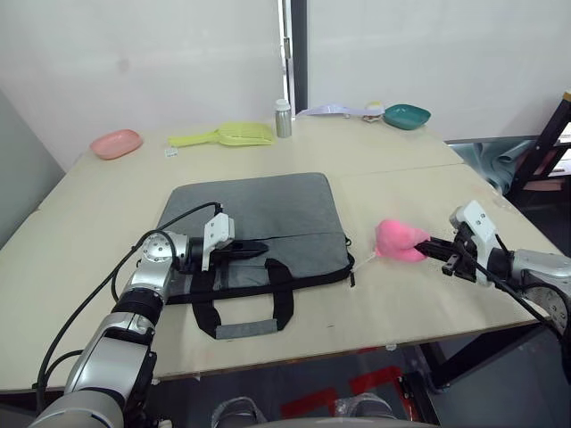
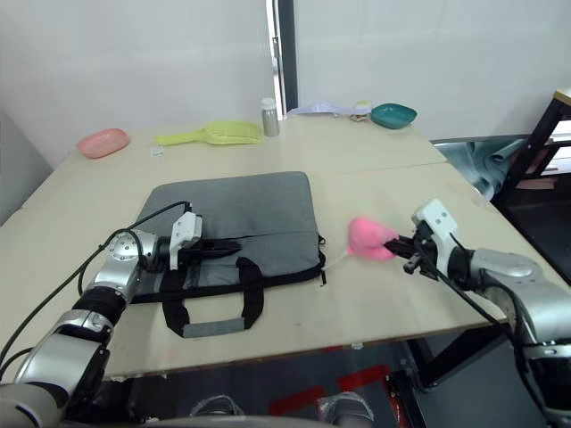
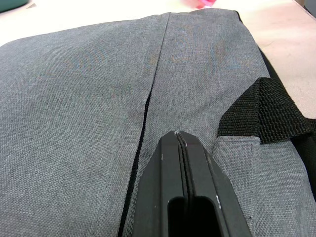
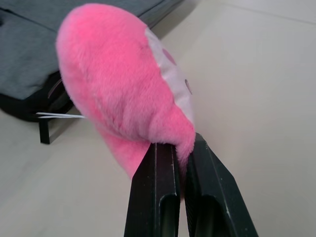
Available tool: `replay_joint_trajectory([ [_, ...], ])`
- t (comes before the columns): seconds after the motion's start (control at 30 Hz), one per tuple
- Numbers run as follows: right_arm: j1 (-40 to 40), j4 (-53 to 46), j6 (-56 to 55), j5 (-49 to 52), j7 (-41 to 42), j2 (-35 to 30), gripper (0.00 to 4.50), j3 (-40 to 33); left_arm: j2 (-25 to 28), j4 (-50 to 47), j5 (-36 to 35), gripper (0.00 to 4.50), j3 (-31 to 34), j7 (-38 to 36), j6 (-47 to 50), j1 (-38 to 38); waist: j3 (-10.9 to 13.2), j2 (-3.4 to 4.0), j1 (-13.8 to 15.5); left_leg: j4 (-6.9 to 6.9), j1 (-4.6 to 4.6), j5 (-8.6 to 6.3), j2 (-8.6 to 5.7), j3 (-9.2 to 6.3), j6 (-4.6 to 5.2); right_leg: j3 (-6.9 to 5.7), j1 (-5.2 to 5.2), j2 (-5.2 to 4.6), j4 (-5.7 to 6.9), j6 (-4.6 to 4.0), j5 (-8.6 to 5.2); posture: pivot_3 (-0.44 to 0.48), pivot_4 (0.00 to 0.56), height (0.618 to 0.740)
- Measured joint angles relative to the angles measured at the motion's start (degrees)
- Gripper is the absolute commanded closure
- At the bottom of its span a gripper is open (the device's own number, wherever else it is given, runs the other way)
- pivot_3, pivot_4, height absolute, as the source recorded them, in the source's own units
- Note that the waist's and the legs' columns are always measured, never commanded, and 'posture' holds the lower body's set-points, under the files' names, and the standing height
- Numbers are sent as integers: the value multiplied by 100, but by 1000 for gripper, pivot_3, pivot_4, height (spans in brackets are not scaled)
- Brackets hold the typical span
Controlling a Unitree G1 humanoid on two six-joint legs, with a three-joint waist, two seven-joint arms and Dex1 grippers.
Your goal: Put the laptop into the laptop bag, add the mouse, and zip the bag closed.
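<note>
On the table [image 1: 80, 232] in front of me the laptop bag [image 1: 259, 214] lies flat, its long axis running across me from my left to my right, the two strap handles [image 1: 245, 308] and the zipper edge turned toward me and the closed back edge pointing away. My left gripper [image 1: 257, 249] rests on the near half of the bag, just above the handles, its fingers pressed together with nothing between them; in the left wrist view they point along the grey fabric beside a dark seam line [image 3: 143, 118] that runs away ahead of them. My right gripper [image 1: 430, 243] sits off the bag's right end, well clear of the fabric, its fingers pinched narrow on a fold of a pink plush lump [image 1: 400, 240], which I judge is not the mouse. A thin white string [image 4: 59, 115] shows between the plush and the bag's near right corner.

I judge the bag's zipper track follows its near and right edges, so my left arm is nearer to the handle side and my right arm to the right corner. I cannot tell whether the zipper is fully closed; its pull lies at the near right corner
</note>
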Motion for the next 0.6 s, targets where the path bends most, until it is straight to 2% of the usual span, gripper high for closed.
replay_joint_trajectory([
  [0.33,-1351,889,12,-479,-1010,1333,4452,481,-9,38,0,4500,3,-13,-46,5,-20,30,-14,1,-5,1,-1,1,-2,-6,5,-3,1,-9,23,0,150,740],
  [0.6,-1716,1523,-110,-987,-1565,1677,4452,635,-3,37,0,4500,5,-12,-112,19,-28,43,-10,2,-1,2,0,2,-4,-8,9,-3,4,-10,49,0,150,740],
])
